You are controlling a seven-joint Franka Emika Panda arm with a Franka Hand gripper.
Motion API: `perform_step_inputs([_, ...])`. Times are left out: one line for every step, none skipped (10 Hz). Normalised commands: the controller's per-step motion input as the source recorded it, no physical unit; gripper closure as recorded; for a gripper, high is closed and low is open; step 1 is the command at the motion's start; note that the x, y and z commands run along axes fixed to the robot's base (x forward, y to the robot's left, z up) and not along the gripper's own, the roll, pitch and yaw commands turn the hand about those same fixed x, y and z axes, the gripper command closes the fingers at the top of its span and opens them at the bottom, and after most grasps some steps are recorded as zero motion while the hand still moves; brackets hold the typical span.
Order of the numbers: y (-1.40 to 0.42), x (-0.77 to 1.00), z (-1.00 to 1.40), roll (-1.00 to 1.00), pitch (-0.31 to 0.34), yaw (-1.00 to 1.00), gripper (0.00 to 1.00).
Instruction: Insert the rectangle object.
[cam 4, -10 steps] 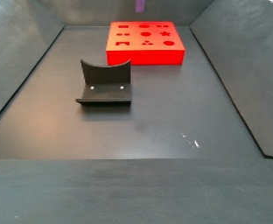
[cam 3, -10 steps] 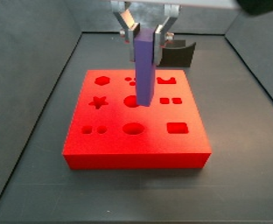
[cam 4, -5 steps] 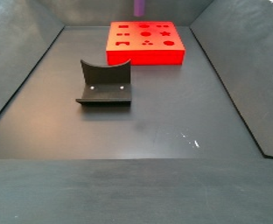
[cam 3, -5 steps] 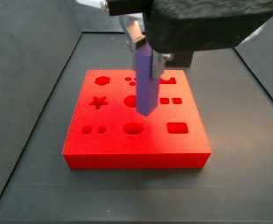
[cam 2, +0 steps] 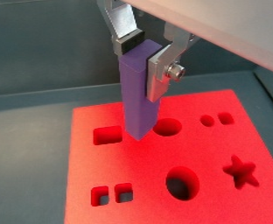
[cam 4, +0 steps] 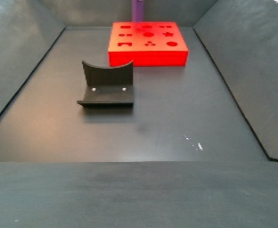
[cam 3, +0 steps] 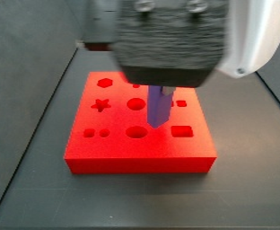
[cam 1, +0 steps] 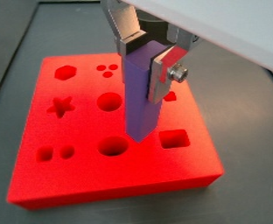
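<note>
Above the red block (cam 1: pixel 104 131): tool (cam 1: pixel 149 66) grasping rectangle object (cam 1: pixel 143 96), upright.
Remaining, we judge: insertion at the 5 o'clock rectangular hole (cam 1: pixel 174 138).

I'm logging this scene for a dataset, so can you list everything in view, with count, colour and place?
red block: one, red, with shaped holes in its top face, on the dark floor at the far end in a side view.
rectangle object: one, purple-blue bar, held upright over the red block, its lower end above the top face near the round and rectangular holes in both wrist views.
curved holder: one, dark grey, on the floor, apart from the red block.
floor: one, dark grey, with raised walls around it.
gripper: one, silver fingers with dark pads, shut on the bar's upper part, above the red block.
</note>
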Motion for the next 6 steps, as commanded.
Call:
perform_step_inputs([-0.08, 0.0, 0.0, 0.13, 0.159, -0.71, 1.0])
perform_step_inputs([-0.11, 0.06, 0.04, 0.1, 0.131, -0.69, 1.0])
perform_step_inputs([-0.29, 0.78, -0.06, 0.0, 0.0, -0.26, 1.0])
perform_step_inputs([-0.29, 0.79, -0.1, 0.0, 0.0, -0.25, 1.0])
perform_step_inputs([-0.19, 0.62, -0.23, 0.08, 0.074, -0.33, 1.0])
perform_step_inputs([0.0, 0.28, -0.09, 0.13, 0.187, -0.51, 1.0])
